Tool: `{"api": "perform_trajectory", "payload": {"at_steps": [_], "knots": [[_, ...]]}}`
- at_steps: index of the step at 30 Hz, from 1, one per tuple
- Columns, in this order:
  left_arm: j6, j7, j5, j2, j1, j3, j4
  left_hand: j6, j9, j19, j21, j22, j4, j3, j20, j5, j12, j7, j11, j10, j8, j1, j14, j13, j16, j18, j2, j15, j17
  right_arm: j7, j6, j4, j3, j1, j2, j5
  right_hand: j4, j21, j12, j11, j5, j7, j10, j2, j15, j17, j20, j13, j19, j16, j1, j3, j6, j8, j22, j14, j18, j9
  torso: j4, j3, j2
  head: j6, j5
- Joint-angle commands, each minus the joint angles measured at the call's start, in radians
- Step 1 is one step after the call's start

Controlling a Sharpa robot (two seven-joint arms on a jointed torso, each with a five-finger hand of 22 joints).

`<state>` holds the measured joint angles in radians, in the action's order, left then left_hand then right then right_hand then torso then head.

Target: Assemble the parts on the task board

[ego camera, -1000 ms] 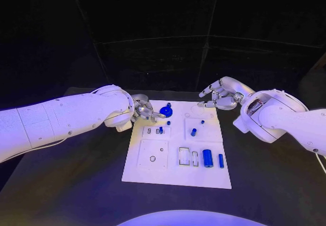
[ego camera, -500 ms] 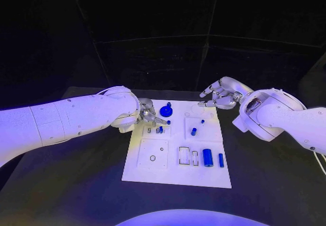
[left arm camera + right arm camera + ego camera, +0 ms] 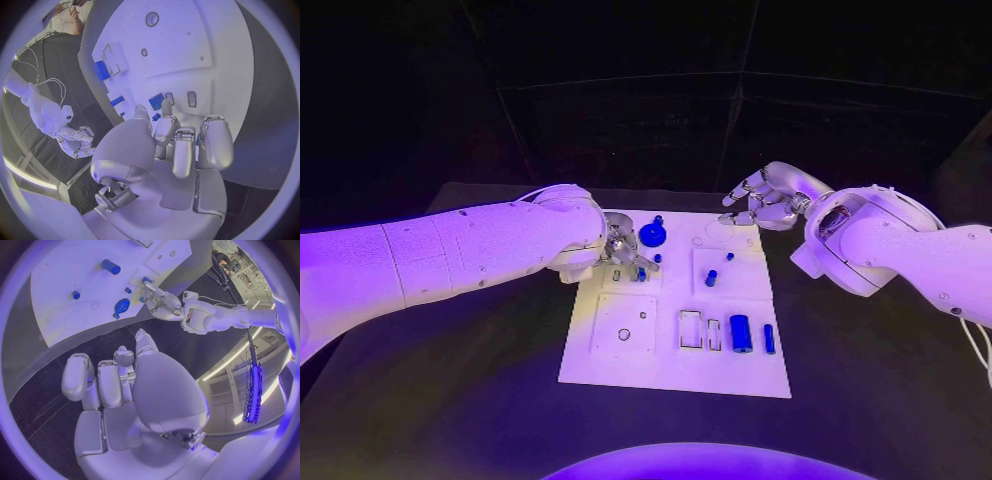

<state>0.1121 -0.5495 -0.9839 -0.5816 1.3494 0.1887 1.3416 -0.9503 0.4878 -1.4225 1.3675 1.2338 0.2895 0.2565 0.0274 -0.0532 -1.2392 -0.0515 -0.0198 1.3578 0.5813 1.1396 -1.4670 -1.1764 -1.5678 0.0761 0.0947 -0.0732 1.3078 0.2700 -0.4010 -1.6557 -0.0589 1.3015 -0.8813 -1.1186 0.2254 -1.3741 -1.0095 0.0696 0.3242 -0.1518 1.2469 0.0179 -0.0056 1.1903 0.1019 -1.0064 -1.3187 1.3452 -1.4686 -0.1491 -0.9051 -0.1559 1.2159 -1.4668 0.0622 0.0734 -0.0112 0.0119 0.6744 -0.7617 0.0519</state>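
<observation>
While the left hand (image 3: 623, 250) hovers, fingers curled, over the task board (image 3: 675, 375) — whether it holds anything is unclear — the right hand (image 3: 764, 200) waits empty, loosely spread.

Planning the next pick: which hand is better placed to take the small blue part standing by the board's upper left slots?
Left. The left hand hangs right over that small blue part on the task board, while the right hand hovers over the board's far right part.

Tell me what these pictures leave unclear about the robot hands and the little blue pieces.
- Left robot hand, head view: its own fingers hide whether it grips a blue piece.
- Tiny blue part below the round one, head view: too small to tell its shape.
</observation>
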Motion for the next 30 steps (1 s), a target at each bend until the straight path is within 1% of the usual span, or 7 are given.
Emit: {"api": "perform_trajectory", "payload": {"at_steps": [1, 3, 8, 17, 21, 24, 30], "knots": [[0.019, -0.007, -0.008, 0.003, 0.002, 0.000, 0.003, 0.010, 0.001, -0.006, 0.005, 0.001, -0.004, 0.000, 0.003, -0.001, -0.004, 0.000, 0.000, 0.010, 0.005, 0.011, -0.104, -0.001, -0.003, -0.008, 0.001, -0.006, 0.263, 0.002, 0.008, 0.002, 0.001, 0.003, 0.003, -0.007, 0.000, 0.005, 0.003, -0.009, 0.009, 0.001, 0.000, -0.003, -0.008, 0.000, -0.003, 0.001, 0.001, -0.004, -0.008, -0.008, 0.005, -0.006, -0.001, -0.028, 0.020, -0.001, -0.0004, 0.0004, 0.000, -0.001, -0.002], [0.020, -0.008, -0.008, 0.005, 0.002, 0.000, 0.003, 0.011, 0.003, -0.006, 0.007, 0.003, -0.004, -0.001, 0.003, -0.001, -0.006, 0.000, 0.000, 0.011, 0.007, 0.014, -0.104, -0.002, -0.003, -0.008, 0.004, -0.006, 0.263, 0.003, 0.009, 0.004, 0.001, 0.003, 0.005, -0.008, 0.000, 0.006, 0.003, -0.009, 0.011, 0.001, 0.000, -0.003, -0.008, 0.000, -0.003, 0.001, 0.002, -0.005, -0.009, -0.008, 0.005, -0.006, -0.002, -0.028, 0.020, -0.001, -0.0004, -0.0003, 0.000, -0.002, -0.002], [0.026, -0.011, -0.008, 0.008, 0.002, 0.000, 0.000, 0.012, 0.006, -0.007, 0.008, 0.005, -0.004, -0.003, 0.004, -0.002, -0.006, 0.000, 0.000, 0.011, 0.009, 0.020, -0.104, -0.003, -0.003, -0.008, 0.009, -0.006, 0.263, 0.003, 0.011, 0.008, 0.001, 0.003, 0.008, -0.009, 0.001, 0.006, 0.003, -0.009, 0.013, 0.001, 0.000, -0.003, -0.008, -0.001, -0.003, 0.001, 0.002, -0.005, -0.010, -0.009, 0.005, -0.006, -0.002, -0.028, 0.020, -0.001, -0.0004, 0.0003, 0.000, -0.004, -0.002], [0.037, -0.015, -0.007, 0.012, 0.002, 0.000, -0.009, 0.017, 0.016, -0.007, 0.011, 0.012, -0.008, -0.009, 0.005, -0.003, -0.008, 0.000, 0.001, 0.012, 0.014, 0.043, -0.104, -0.006, -0.003, -0.009, 0.014, -0.005, 0.263, 0.003, 0.013, 0.013, 0.001, 0.003, 0.012, -0.010, 0.002, 0.007, 0.003, -0.009, 0.018, 0.001, 0.000, -0.004, -0.008, -0.001, -0.003, 0.001, 0.002, -0.006, -0.011, -0.010, 0.005, -0.007, -0.003, -0.028, 0.020, -0.001, -0.0008, -0.0003, 0.000, -0.007, -0.002], [0.039, -0.016, -0.007, 0.015, 0.002, 0.000, -0.014, 0.020, 0.023, -0.007, 0.013, 0.015, -0.012, -0.020, 0.005, -0.003, -0.009, 0.000, 0.001, 0.013, 0.018, 0.064, -0.104, -0.008, -0.003, -0.009, 0.021, -0.005, 0.263, 0.002, 0.014, 0.014, 0.001, 0.002, 0.013, -0.010, 0.002, 0.007, 0.003, -0.009, 0.018, 0.001, 0.000, -0.004, -0.008, -0.001, -0.003, 0.001, 0.002, -0.006, -0.011, -0.010, 0.005, -0.007, -0.003, -0.028, 0.020, -0.001, -0.0010, 0.0001, 0.000, -0.008, -0.005], [0.040, -0.016, -0.007, 0.018, 0.002, 0.000, -0.016, 0.023, 0.030, -0.007, 0.016, 0.020, -0.021, -0.040, 0.005, -0.004, -0.011, 0.001, 0.000, 0.014, 0.021, 0.094, -0.104, -0.011, -0.003, -0.010, 0.032, -0.006, 0.263, 0.002, 0.015, 0.015, 0.001, 0.002, 0.014, -0.010, 0.003, 0.007, 0.003, -0.009, 0.021, 0.001, 0.000, -0.005, -0.008, -0.002, -0.004, 0.002, 0.002, -0.006, -0.012, -0.010, 0.005, -0.007, -0.003, -0.028, 0.020, -0.001, -0.0001, 0.0000, 0.000, -0.009, -0.005], [0.042, -0.015, -0.007, 0.022, 0.002, 0.000, -0.019, 0.030, 0.040, -0.007, 0.018, 0.025, -0.057, -0.092, 0.004, -0.004, -0.010, 0.003, -0.003, 0.014, 0.022, 0.165, -0.104, -0.013, -0.003, -0.010, 0.044, -0.008, 0.263, 0.003, 0.017, 0.016, 0.001, 0.002, 0.015, -0.010, 0.004, 0.008, 0.003, -0.009, 0.026, 0.001, 0.000, -0.006, -0.008, -0.002, -0.004, 0.002, 0.002, -0.007, -0.014, -0.010, 0.005, -0.008, -0.004, -0.028, 0.020, -0.002, 0.0001, -0.0002, 0.000, -0.010, -0.006]]}}
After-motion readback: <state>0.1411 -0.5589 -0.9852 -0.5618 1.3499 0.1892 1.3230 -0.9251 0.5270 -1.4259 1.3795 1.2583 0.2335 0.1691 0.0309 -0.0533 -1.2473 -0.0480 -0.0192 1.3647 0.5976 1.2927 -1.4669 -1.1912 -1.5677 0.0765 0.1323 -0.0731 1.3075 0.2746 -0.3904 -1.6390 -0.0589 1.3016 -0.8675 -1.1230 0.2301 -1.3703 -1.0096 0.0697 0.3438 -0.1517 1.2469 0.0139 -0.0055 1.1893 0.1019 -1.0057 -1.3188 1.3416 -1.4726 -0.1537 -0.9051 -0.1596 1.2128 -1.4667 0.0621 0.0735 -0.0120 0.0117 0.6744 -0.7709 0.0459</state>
